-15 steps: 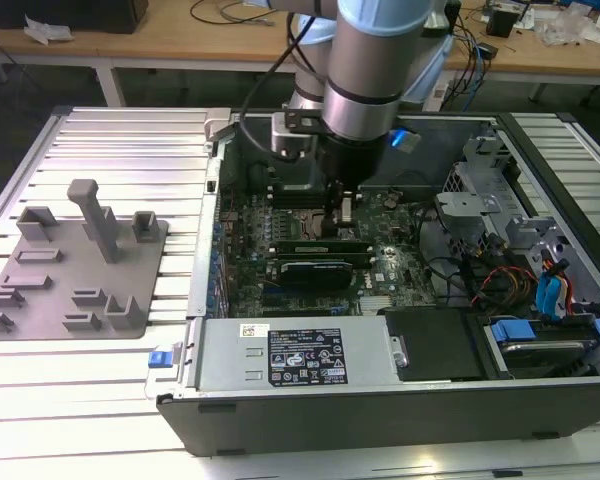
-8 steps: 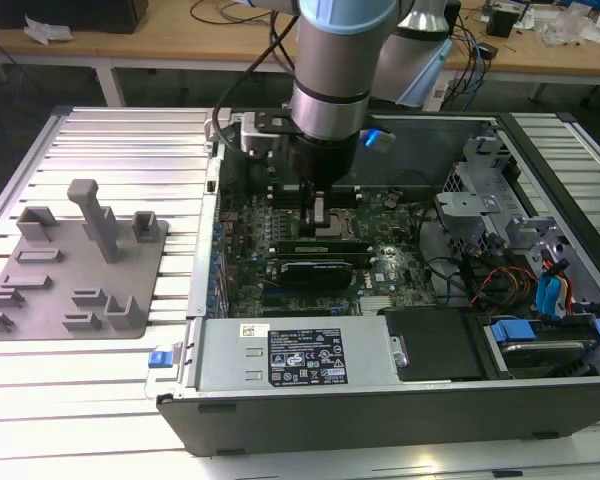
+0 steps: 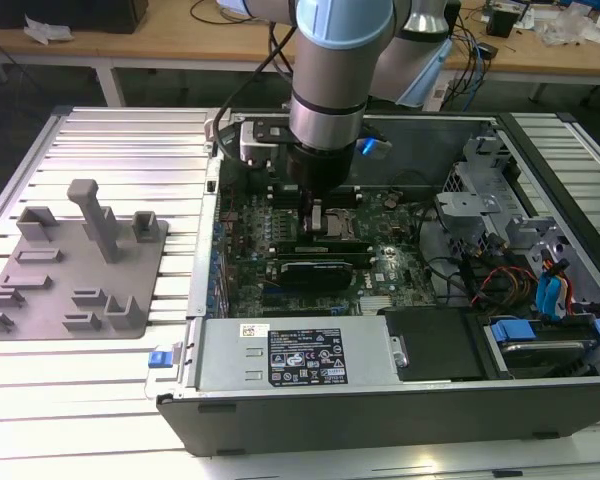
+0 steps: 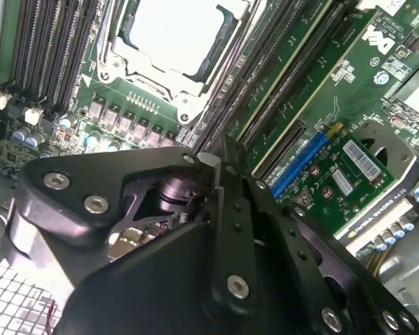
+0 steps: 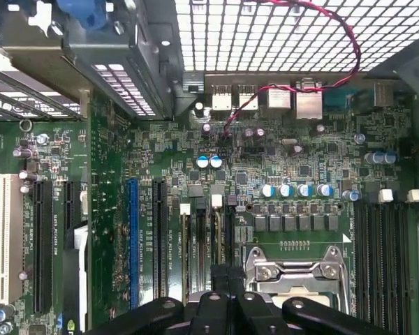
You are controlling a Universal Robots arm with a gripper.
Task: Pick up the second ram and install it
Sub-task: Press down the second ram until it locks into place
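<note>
White sticker (image 3: pixel 248 330) and black printed label (image 3: pixel 305 355) on power supply box (image 3: pixel 280 380) - print not read. Gripper (image 3: pixel 313 215) low inside open computer case (image 3: pixel 380 415), over memory slots (image 5: pixel 204 237) just beside processor socket (image 5: pixel 300 276); black card (image 3: pixel 320 270) near. Closed. Second ram: hidden, cannot tell its place or look. Grey fixture tray (image 3: pixel 70 290) well apart, outside case.

The arm (image 3: pixel 325 70) comes straight down with the wrist vertical, and the gripper (image 3: pixel 310 215) hangs right below it, pointing down. In the second wrist view the black fingers (image 4: pixel 230 209) sit pressed together at the tips, no gap I can spot.
</note>
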